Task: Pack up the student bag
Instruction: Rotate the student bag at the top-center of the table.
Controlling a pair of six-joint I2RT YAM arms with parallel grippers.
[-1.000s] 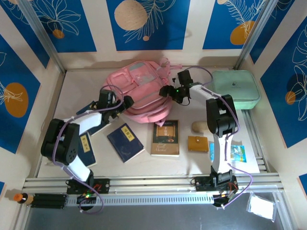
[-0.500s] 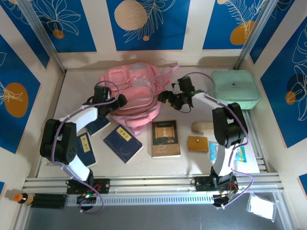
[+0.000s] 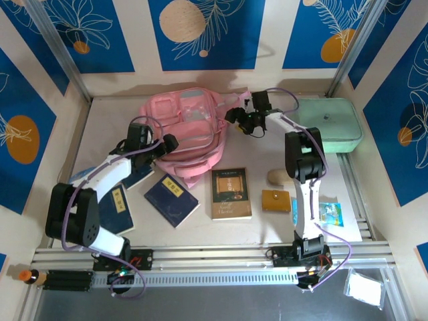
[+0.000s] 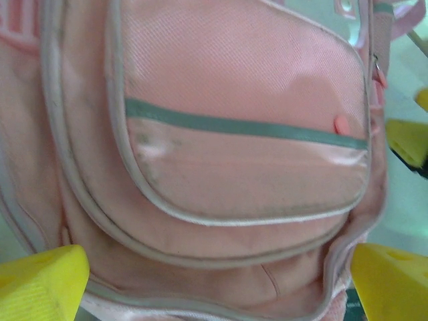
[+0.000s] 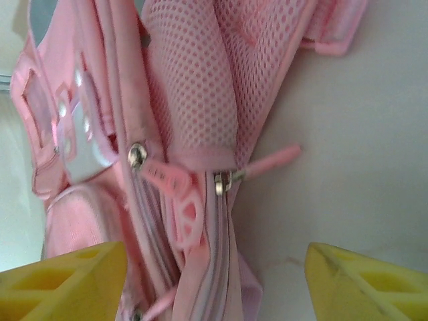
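Both open: left pincer (image 4: pixel 214 284) facing the pink backpack (image 3: pixel 187 130), right pincer (image 5: pixel 214 277) short of its zipper pull (image 5: pixel 271 162); closing here could pinch mesh (image 5: pixel 194 87) instead.

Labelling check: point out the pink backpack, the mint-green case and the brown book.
pink backpack (image 3: pixel 197 137): top external view, middle of its fabric body.
mint-green case (image 3: pixel 331 124): top external view, centre of its lid.
brown book (image 3: pixel 231 194): top external view, middle of its cover.
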